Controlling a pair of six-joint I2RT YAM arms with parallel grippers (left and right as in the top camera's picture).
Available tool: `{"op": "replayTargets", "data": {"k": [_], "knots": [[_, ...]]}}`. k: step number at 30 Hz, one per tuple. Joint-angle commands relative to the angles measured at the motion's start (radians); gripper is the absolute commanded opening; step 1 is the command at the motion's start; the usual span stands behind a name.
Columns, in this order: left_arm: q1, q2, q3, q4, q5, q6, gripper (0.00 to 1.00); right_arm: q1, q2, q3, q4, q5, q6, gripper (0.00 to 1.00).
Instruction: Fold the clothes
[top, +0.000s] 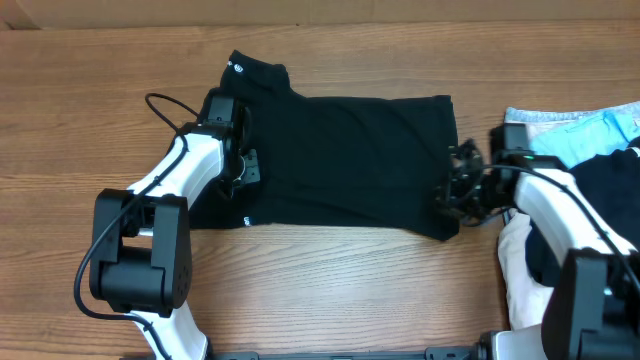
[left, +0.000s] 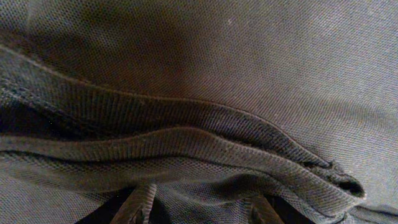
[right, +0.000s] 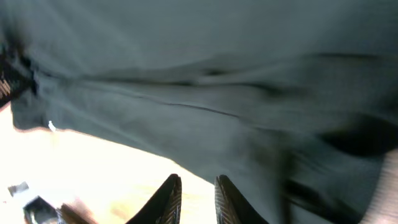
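Only the overhead view took in the whole black T-shirt (top: 350, 160), spread nearly flat in the middle of the wooden surface (top: 90, 120). One sleeve jutted from its upper left corner with a small white label (top: 238, 69), and a tiny white tag (top: 246, 221) sat at its lower left edge. To the right of the shirt lay a light-blue garment (top: 590, 135) and another dark garment (top: 610, 190). The left wrist view alone showed the fine knit and a ribbed fold (left: 186, 140) ridged across it. The left arm bent in over the shirt's left edge, its end effector (left: 202, 208) low on the cloth with its fingers (left: 143, 205) standing apart. The right arm reached to the shirt's lower right corner, its end effector (right: 198, 186) narrowly apart, with pale surface showing in the gap.
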Motion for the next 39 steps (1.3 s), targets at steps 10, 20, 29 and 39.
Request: {"op": "replayTargets", "data": {"k": [10, 20, 29, 39], "knots": [[0.002, 0.006, 0.018, 0.002, -0.010, 0.001, 0.52, -0.037, 0.049, 0.007, -0.046, 0.246, 0.131, 0.04], [0.002, 0.006, 0.018, 0.005, -0.010, 0.001, 0.57, 0.102, 0.127, 0.007, 0.068, -0.185, -0.169, 0.04], [0.002, 0.006, 0.018, 0.004, -0.010, 0.001, 0.57, 0.161, 0.113, 0.010, 0.083, 0.121, -0.010, 0.04], [0.002, 0.006, 0.018, 0.009, -0.011, 0.001, 0.59, 0.094, 0.024, 0.010, 0.038, 0.127, -0.005, 0.15]]}}
